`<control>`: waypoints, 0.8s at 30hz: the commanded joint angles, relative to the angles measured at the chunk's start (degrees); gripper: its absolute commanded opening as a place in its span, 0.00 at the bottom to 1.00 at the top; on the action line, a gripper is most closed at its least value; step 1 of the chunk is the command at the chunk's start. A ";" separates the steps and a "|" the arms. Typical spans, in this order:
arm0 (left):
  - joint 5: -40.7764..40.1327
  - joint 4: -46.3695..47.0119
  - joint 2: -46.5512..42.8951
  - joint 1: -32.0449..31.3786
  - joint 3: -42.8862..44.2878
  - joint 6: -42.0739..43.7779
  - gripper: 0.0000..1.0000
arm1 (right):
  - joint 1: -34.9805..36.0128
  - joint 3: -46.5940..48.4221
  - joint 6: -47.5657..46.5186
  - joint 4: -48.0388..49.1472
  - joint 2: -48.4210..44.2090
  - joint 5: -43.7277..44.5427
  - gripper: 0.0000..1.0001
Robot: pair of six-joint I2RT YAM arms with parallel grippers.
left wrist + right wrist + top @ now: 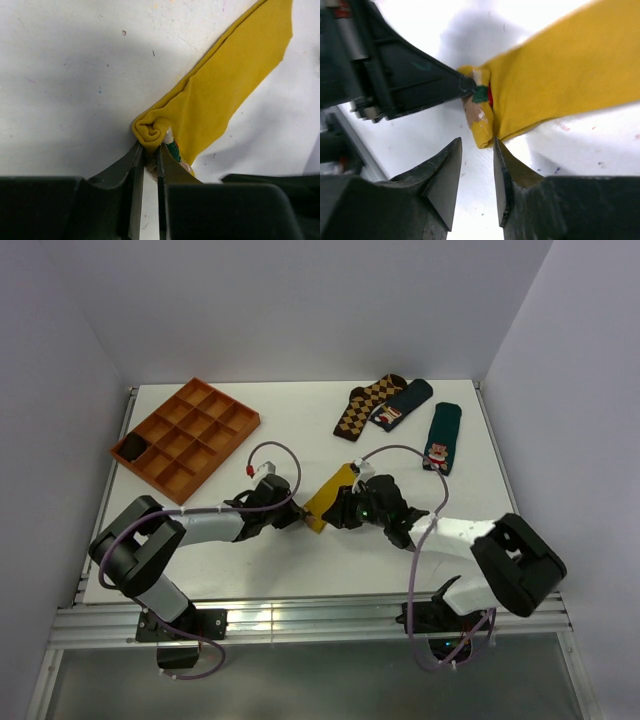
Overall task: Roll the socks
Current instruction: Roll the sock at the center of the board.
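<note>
As we read the desk (300, 430) from its left edge, the left gripper (297, 519) comes first, near the middle, its jaws pressed almost together on the rolled toe of the sock (331, 493). From the left wrist we see a tight little curl of yellow fabric right at the fingertips, with a scrap of the printed figure tucked beside it. We judge the roll begun but only a turn or so deep.

From that pinch the sock runs up and to the right. Its long axis lies on a diagonal, rolled toe toward the near edge, cuff toward the far-right corner. All of it beyond the curl lies flat on the desk.

Just right of the curl sits the right gripper (338, 512), pointing at the same end from the opposite side. Its jaws stand apart with nothing between them. In its own view the curl lies just ahead of the fingertips; whether it touches them we cannot tell.

Both arms crowd the toe end, and neither is near the cuff. What matters, we think, is that the unrolled length lies beyond the curl, so any further roll must travel along that diagonal toward the cuff, the left gripper holding the core and the right one free to help.
</note>
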 commanded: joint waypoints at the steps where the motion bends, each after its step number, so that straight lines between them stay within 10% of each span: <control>1: -3.67 -9.53 0.14 -0.46 3.54 3.94 0.00 | 3.44 0.51 -11.48 -4.12 -6.55 11.01 0.40; 8: -4.11 -18.32 1.46 -0.72 10.39 7.28 0.00 | 13.64 -0.38 -25.55 1.41 -7.54 24.56 0.56; 24: -1.83 -27.03 5.24 -0.81 16.65 9.57 0.00 | 22.96 1.99 -34.16 14.78 7.22 32.73 0.54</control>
